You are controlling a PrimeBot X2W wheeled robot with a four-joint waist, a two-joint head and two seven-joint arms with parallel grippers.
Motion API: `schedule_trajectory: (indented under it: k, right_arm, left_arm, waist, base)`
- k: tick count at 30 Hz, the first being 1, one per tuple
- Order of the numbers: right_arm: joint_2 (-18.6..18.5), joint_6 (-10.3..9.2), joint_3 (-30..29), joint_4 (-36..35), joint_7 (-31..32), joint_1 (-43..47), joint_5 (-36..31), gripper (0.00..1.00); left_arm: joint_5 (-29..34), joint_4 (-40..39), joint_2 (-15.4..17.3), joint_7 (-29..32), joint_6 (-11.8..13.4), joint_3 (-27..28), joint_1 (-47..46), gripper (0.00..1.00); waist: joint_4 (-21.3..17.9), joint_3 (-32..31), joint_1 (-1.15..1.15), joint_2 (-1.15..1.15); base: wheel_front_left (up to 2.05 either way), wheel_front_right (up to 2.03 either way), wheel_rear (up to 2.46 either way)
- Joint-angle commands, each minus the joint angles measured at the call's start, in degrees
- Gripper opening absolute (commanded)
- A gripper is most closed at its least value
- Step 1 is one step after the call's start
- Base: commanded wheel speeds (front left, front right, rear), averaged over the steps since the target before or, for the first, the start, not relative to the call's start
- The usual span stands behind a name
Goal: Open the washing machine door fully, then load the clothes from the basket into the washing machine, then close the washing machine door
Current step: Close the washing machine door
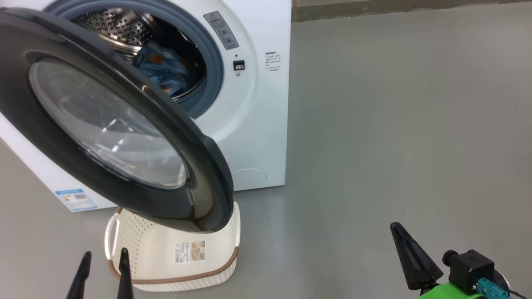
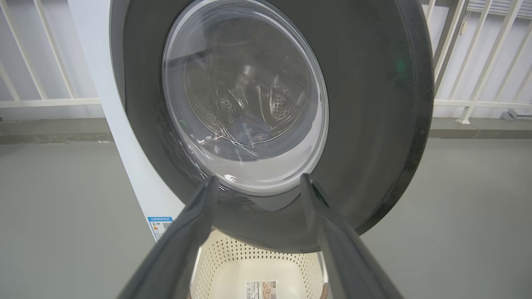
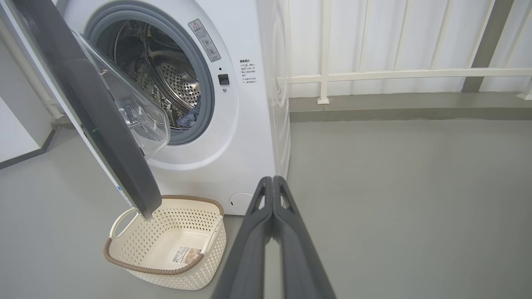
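Left gripper [image 2: 258,180] is sitting closest to the lens, fingers spread apart and holding nothing. It is pointing at the outer face of the washing machine door [image 1: 108,120]. From the left wrist view the tips are lining up with the lower black rim. I cannot tell whether they are touching it; the head view suggests they are hanging short of it.

Right gripper [image 3: 272,182] is idling well off to the right over bare floor [image 1: 395,124], fingers pressed together on nothing.

Status check:
- Door opening: looking done. The door is standing at an angle, well off the grey-blue ring [image 1: 214,62], with the drum mouth exposed.
- Loading: looking done. The basket [image 1: 137,241] is sitting on the floor right in front of the washing machine [image 1: 257,124], partly under the door's lower edge. It is showing only its own label [image 1: 190,251] on its floor, no fabric in it.
- The clothes [image 1: 164,70] are lying inside the steel drum as a light-blue bundle, low and toward the back. Nothing is draping over the ring as far as I can see.
- Door closing: pending. This is the only step I am reading as left.

I am judging the left arm as the one set up for the push, given where it is aiming.
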Motion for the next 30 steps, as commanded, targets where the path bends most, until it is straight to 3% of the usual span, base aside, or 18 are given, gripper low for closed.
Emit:
schedule_trajectory:
  k: [1,9,21,26,30]
  right_arm:
    - [-0.2,0.35,1.7,-1.1,0.0,-2.3,1.0,0.00]
    - [-0.2,0.35,2.4,6.0,-0.8,-9.9,2.2,0.00]
    - [-0.7,0.35,-1.0,21.0,-3.9,-23.5,0.4,0.00]
    - [-1.1,0.35,-1.0,21.2,-5.8,-29.1,0.3,0.00]
    - [-1.1,0.35,0.3,16.6,-6.2,-33.7,0.4,0.00]
  left_arm:
    - [0.4,-1.4,0.8,-0.3,0.6,1.8,-2.6,1.00]
    - [0.6,-0.8,0.1,-0.6,0.3,0.0,-4.9,1.00]
    - [1.6,1.2,-0.8,-1.4,-1.3,-3.6,-7.6,1.00]
    - [1.8,1.8,-0.8,-1.6,-1.6,-4.3,-8.4,1.00]
    - [1.8,1.8,-0.7,-1.8,-1.6,-4.4,-8.4,1.00]
  waist:
    - [0.4,0.4,0.00,0.00]
    - [4.0,1.8,0.00,0.00]
    - [14.2,2.4,0.00,0.00]
    - [16.8,2.4,0.00,0.00]
    - [17.6,2.0,0.00,0.00]
  base:
    - [0.00,0.00,0.00]
    - [0.00,0.00,0.00]
    - [0.00,0.00,0.00]
    - [0.00,0.00,0.00]
    - [0.00,0.00,0.00]
